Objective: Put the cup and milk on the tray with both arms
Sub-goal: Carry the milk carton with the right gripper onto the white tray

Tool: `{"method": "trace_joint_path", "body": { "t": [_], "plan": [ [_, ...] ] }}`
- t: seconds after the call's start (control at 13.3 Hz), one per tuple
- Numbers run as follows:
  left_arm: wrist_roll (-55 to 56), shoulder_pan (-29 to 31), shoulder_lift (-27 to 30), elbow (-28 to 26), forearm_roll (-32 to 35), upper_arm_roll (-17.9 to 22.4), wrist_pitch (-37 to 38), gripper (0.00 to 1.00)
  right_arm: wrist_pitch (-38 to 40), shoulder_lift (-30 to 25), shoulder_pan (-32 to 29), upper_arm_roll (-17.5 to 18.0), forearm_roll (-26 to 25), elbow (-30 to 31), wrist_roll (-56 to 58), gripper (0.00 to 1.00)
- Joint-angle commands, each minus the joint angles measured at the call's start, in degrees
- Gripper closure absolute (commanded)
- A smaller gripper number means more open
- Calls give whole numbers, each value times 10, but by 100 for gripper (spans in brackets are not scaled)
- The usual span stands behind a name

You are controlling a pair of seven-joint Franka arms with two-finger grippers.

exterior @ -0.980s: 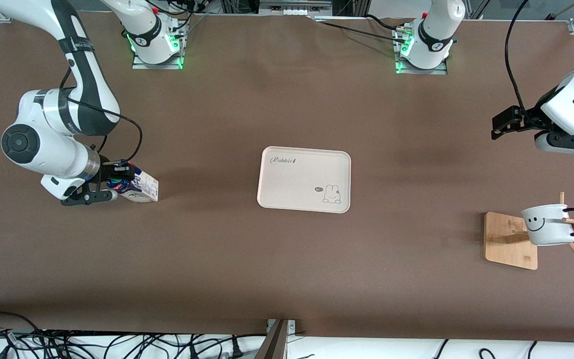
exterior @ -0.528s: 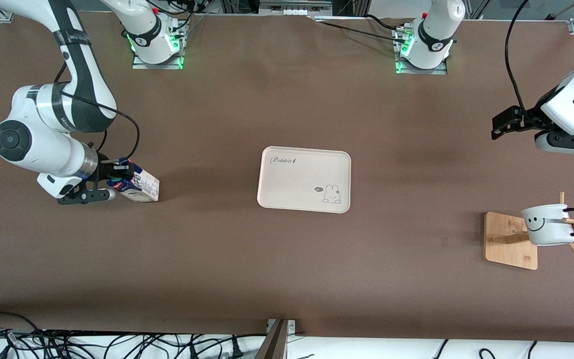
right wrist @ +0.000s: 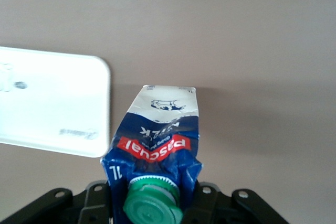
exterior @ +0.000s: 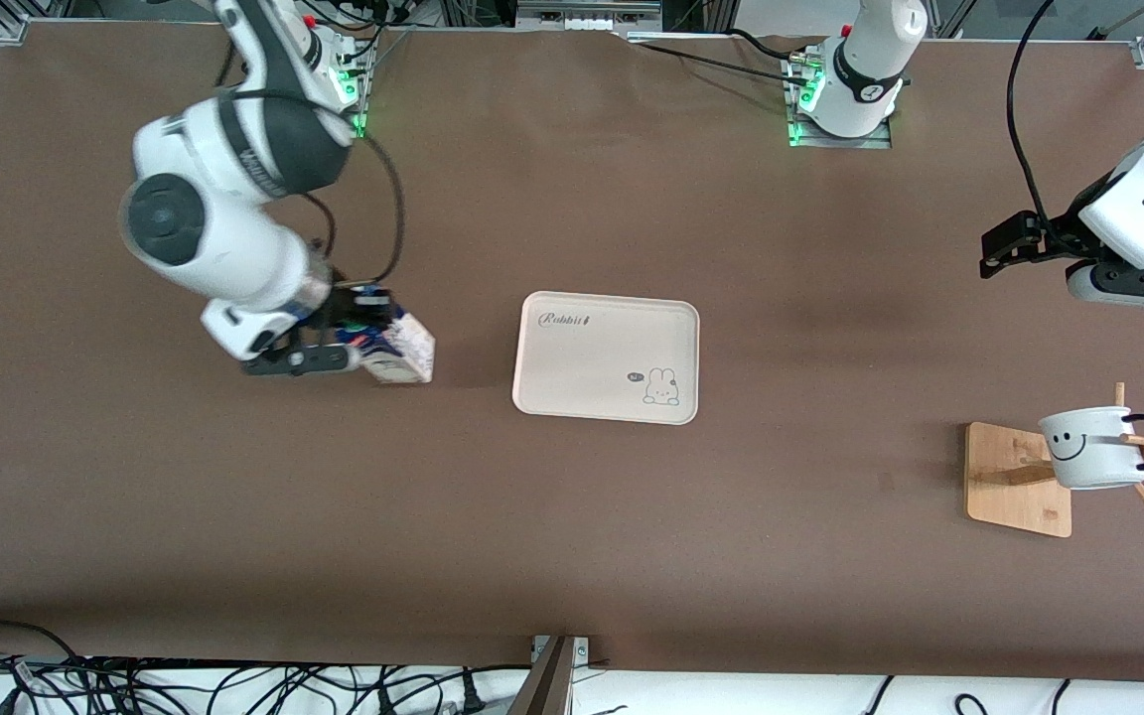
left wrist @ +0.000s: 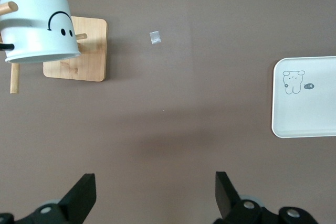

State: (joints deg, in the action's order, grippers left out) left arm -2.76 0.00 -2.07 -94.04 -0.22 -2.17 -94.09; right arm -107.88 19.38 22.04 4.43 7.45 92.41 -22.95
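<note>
Just beside tray [exterior: 606,357] edge: right claw [exterior: 361,343] clamped on milk [exterior: 401,351], airborne. Left claw [exterior: 1001,245] spread wide over bare counter [exterior: 572,516], waiting.

I am working in a robotics lab. Two white jointed arms [exterior: 224,218] are bolted to a brown-covered table [exterior: 572,516], with loose black cables [exterior: 135,685] along its edge.

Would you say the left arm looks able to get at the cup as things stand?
Probably yes: the left claw is open and holds nothing, and only bare table lies between it and the cup hanging on the wooden rack.
</note>
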Motion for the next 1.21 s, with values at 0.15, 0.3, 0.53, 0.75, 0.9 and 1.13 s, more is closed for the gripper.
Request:
{"method": "trace_joint_path", "body": {
  "t": [0.15,0.3,0.53,0.75,0.9,1.13],
  "plan": [
    [1,2,-9,21,-10,0,15,0,-14,100,118,-7,0,-114,-165,55],
    [1,2,-9,21,-10,0,15,0,-52,120,134,-7,-2,-118,-183,55],
    [1,2,-9,21,-10,0,15,0,-80,145,155,-11,-26,-119,-206,55],
    [0,2,-9,21,-10,0,15,0,-91,155,160,-12,-33,-119,-216,55],
    [1,2,-9,21,-10,0,15,0,-99,161,160,-12,-34,-119,-217,55],
    [2,2,-9,22,-10,0,15,0,-105,174,163,-12,-48,-119,-218,52]
  ]
}}
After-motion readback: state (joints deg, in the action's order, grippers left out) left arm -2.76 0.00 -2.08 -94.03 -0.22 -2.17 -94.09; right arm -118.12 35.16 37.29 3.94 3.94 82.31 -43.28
